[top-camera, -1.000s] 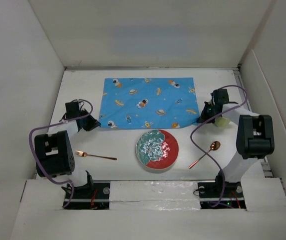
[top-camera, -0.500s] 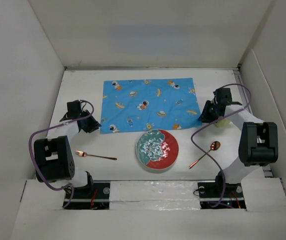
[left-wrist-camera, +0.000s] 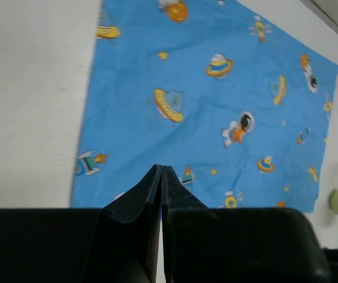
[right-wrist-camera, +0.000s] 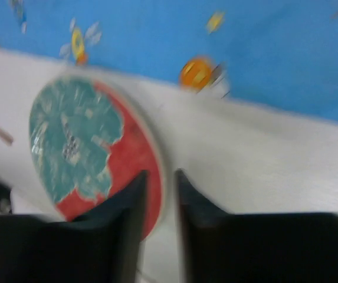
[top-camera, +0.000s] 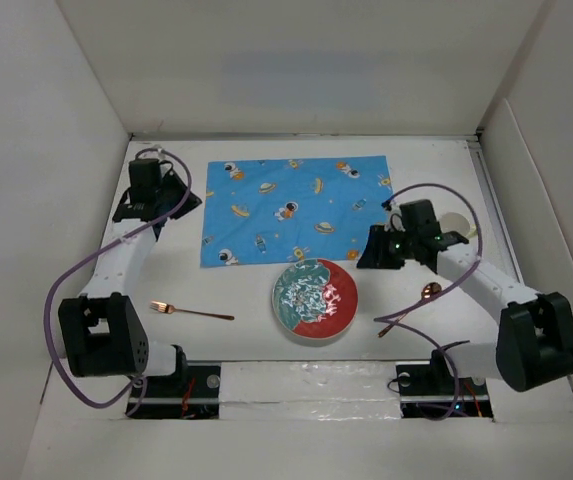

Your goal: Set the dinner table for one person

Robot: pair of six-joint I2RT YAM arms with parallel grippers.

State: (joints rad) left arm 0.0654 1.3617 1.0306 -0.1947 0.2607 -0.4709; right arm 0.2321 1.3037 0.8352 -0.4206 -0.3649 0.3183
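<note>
The dinner table (top-camera: pixel 236 285) is a wide white surface. A blue space-print placemat (top-camera: pixel 301 208) lies flat on it at the back middle. In front of the mat sits a round red-and-teal plate (top-camera: pixel 314 298), with a copper fork (top-camera: pixel 191 311) to its left and a copper spoon (top-camera: pixel 411 308) to its right. My left gripper (top-camera: pixel 181 198) hovers by the mat's left edge; the left wrist view shows it (left-wrist-camera: pixel 161 168) shut and empty above the placemat (left-wrist-camera: pixel 216 106). My right gripper (top-camera: pixel 368 252) hangs open just above and right of the plate. In the blurred right wrist view the plate's (right-wrist-camera: pixel 80 141) right rim lines up between the open gripper's (right-wrist-camera: pixel 161 175) fingers.
A pale cup (top-camera: pixel 456 225) stands right of the placemat, behind the right arm. White walls enclose the table on the left, back and right. A purple cable loops off each arm, and the right one hangs over the spoon's handle.
Both grippers have left the placemat's near corners. The left arm swung toward the mat's far left and shut. The right arm swung in to the plate and its jaws opened.
</note>
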